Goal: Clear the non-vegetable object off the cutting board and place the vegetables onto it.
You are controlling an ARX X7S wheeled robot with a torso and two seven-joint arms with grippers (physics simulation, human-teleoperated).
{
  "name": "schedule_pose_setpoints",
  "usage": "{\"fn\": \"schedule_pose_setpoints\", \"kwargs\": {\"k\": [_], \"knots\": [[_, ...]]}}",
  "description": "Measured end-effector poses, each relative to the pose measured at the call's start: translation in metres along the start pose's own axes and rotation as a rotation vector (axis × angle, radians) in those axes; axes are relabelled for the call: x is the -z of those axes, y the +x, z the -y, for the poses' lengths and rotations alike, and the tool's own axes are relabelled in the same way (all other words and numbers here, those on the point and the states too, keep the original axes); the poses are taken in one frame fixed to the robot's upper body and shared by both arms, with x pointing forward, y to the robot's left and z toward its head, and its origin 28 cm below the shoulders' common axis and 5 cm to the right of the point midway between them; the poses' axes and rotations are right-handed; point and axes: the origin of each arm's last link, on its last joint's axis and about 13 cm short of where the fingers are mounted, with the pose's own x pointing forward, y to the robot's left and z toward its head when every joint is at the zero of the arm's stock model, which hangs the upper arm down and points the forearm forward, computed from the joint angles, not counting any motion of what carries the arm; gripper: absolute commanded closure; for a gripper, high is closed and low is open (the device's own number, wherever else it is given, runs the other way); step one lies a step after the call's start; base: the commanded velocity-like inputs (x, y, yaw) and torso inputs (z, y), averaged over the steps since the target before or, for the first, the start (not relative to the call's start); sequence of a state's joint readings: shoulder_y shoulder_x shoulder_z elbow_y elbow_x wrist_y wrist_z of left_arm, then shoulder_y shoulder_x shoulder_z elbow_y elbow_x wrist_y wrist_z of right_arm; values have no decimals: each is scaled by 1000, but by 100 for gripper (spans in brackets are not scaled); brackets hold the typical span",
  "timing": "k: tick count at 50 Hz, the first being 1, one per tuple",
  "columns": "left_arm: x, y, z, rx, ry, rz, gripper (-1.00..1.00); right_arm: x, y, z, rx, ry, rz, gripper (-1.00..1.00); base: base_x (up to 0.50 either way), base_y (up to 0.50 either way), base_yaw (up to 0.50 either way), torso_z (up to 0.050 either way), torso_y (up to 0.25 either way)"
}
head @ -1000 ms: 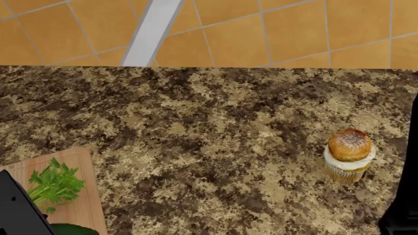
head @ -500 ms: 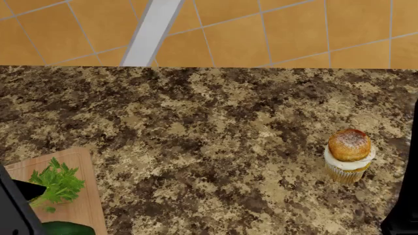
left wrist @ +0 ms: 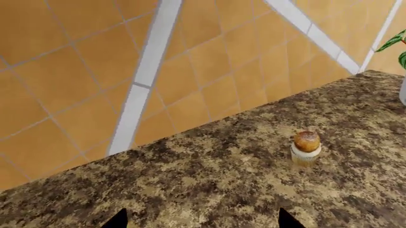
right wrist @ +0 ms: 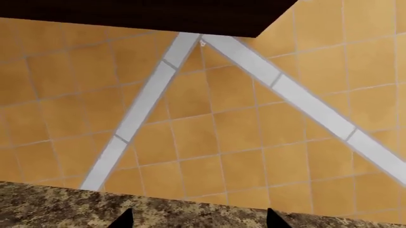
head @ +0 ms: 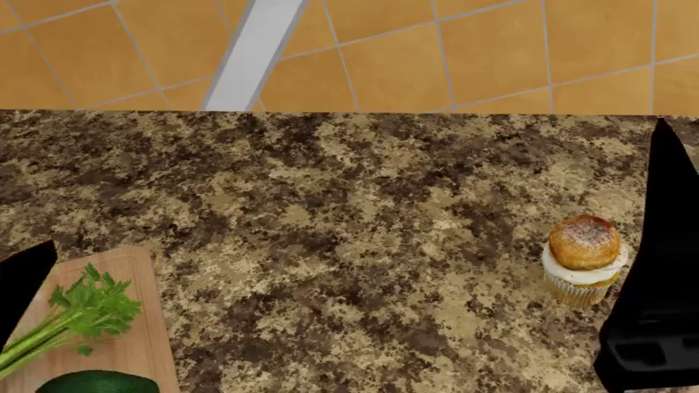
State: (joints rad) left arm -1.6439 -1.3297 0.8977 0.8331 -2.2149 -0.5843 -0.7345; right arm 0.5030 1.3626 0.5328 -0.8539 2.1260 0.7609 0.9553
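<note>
The cupcake (head: 584, 258) stands upright on the granite counter at the right, off the cutting board (head: 140, 344); it also shows in the left wrist view as the cupcake (left wrist: 306, 147), well beyond the fingers. At the lower left corner the board carries the celery (head: 77, 315) and, at the frame's bottom edge, the dark green vegetable (head: 98, 382). My left gripper (left wrist: 201, 223) is open over bare counter, only its two tips showing. My right gripper (right wrist: 199, 222) is open too, facing the counter's back edge and the tiled wall. The right arm (head: 656, 270) rises just right of the cupcake.
The left arm (head: 22, 282) sits at the board's left edge. An orange tiled wall (head: 437, 49) backs the granite counter (head: 361, 246). A white vase (left wrist: 402, 90) with green leaves (left wrist: 394, 42) stands at the counter's far end in the left wrist view.
The left arm has drawn back off the board, uncovering the celery stalks and more of the green vegetable. The right arm has moved further left toward the cupcake. The cupcake has not moved.
</note>
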Motion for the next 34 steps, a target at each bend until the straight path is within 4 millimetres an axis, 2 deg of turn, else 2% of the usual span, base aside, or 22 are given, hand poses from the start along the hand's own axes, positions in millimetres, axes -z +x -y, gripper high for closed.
{"fn": "schedule_pose_setpoints", "kwargs": {"k": [15,34], "knots": [[-9,-25,2,-91,-39,299,-100,0,-7,-3,-67,6,70,-100,0,0,0,0,0],[-23,-42,9,-153,33,492,-100,-7,-24,-8,-155,13,319,-100,0,0,0,0,0]]}}
